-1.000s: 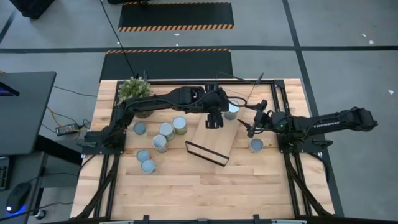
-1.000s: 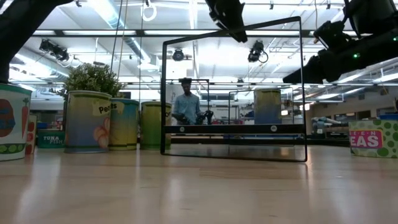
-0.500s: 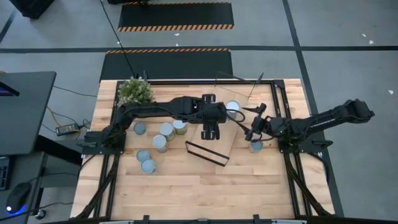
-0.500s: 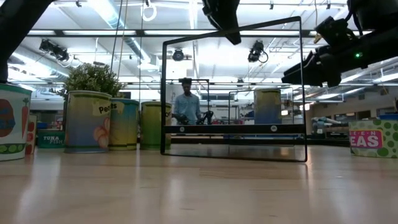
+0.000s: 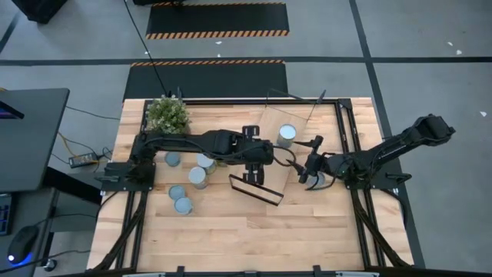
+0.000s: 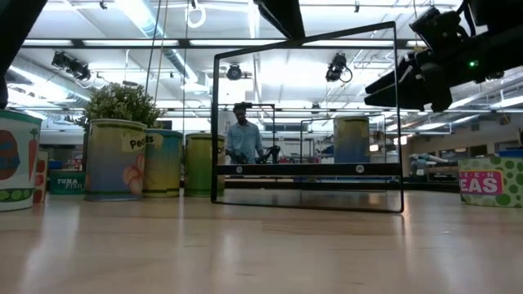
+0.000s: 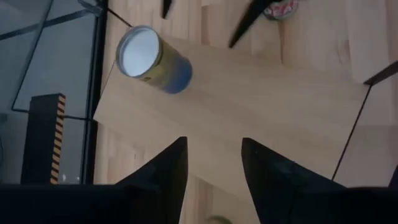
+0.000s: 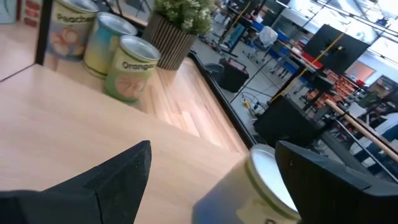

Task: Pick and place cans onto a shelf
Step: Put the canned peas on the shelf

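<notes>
One can (image 5: 287, 135) stands on the shelf (image 5: 265, 165). The right gripper (image 5: 313, 176), fingers apart, is near that can. The left gripper (image 7: 211, 174) hangs apart, empty.

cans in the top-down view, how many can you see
7 clearly: one can on the shelf, five cans at left, one at the right gripper. The left arm may hide more.

The shelf (image 5: 270, 165) is smooth, matt pale wood framed in thin black wire. The cans (image 5: 287, 136) have shiny metal tops and glossy paper labels.
</notes>
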You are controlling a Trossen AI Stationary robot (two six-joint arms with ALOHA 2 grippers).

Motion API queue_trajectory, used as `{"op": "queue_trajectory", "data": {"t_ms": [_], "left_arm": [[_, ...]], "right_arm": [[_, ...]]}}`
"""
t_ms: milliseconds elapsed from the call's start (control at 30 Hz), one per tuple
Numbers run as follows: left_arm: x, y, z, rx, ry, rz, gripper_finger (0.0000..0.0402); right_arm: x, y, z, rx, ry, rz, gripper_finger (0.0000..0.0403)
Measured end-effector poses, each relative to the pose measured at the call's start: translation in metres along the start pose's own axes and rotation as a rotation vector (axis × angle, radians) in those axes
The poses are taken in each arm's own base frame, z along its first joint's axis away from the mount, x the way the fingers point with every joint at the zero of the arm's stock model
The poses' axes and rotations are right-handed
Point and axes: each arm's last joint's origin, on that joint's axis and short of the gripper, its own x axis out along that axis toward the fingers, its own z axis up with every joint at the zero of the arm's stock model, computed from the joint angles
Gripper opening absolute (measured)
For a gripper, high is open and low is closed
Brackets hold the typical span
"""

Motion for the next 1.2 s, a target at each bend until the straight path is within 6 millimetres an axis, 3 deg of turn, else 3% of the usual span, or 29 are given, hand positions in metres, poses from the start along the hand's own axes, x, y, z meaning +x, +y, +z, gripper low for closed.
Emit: {"op": "queue_trajectory", "data": {"t_ms": [200,367,633,933,1200], "left_arm": [[0.004,-0.028,-0.027,-0.031,0.002,0.022,0.0156],[-0.020,-0.037,-0.051,-0.086,-0.111,0.086,0.0156],[-0.051,-0.024,-0.095,-0.242,-0.228,0.071,0.0156],[-0.061,-0.016,-0.131,-0.309,-0.326,0.085,0.0156],[-0.062,-0.016,-0.147,-0.334,-0.331,0.105,0.0156]], "right_arm": [[0.000,0.013,0.005,-0.054,0.023,-0.002,0.0350],[0.006,0.017,0.009,-0.124,0.034,-0.008,0.0350],[0.024,0.013,0.009,-0.280,0.010,-0.030,0.0350],[0.046,0.006,-0.006,-0.341,0.069,-0.039,0.0350],[0.058,0.007,-0.014,-0.412,0.096,-0.085,0.0350]]}}
